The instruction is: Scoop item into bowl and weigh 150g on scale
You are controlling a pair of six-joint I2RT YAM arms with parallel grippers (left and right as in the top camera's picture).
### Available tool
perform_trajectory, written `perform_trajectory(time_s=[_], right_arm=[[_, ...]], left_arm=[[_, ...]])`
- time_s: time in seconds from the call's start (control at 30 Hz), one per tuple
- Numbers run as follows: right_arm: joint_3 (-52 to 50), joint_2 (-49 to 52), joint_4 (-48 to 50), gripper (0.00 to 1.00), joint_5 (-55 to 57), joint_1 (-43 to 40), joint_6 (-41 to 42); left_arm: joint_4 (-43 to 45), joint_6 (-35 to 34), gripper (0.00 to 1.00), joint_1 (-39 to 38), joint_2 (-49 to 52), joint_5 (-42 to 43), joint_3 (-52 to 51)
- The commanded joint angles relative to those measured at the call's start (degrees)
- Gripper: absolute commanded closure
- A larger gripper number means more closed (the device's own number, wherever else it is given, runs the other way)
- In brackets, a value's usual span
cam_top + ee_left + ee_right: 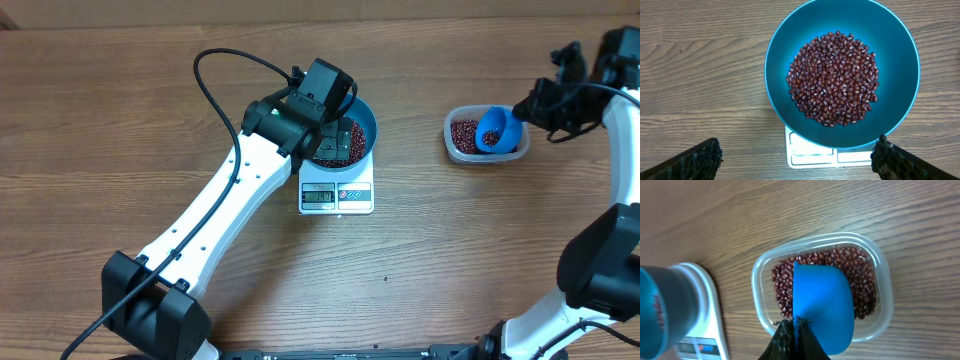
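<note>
Atop scale (337,196), blue bowl (900,60) (red-brown beans (834,78) inside)

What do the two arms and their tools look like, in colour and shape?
The left arm and right arm have smooth white links and black joints. A thin black cable loops along the left one. The left tool and right tool are black and rough-textured.
</note>
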Motion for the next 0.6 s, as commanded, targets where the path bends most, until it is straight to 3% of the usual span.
perform_trajectory(time_s=[0.0, 0.27, 0.57], right_arm=[[1.0, -1.4, 1.2, 0.96, 8.4, 3.9, -0.7], [-2.5, -1.4, 5.5, 0.96, 16.5, 10.8, -0.7], [-7.6, -1.4, 8.3, 0.96, 14.2, 13.6, -0.6]], left_arm=[[0.2, 0.3, 0.0, 0.4, -0.3, -0.8, 1.5], [0.2, 0.3, 0.0, 0.4, -0.3, -0.8, 1.5], [0.2, 0.3, 0.0, 0.4, -0.3, -0.8, 1.5]])
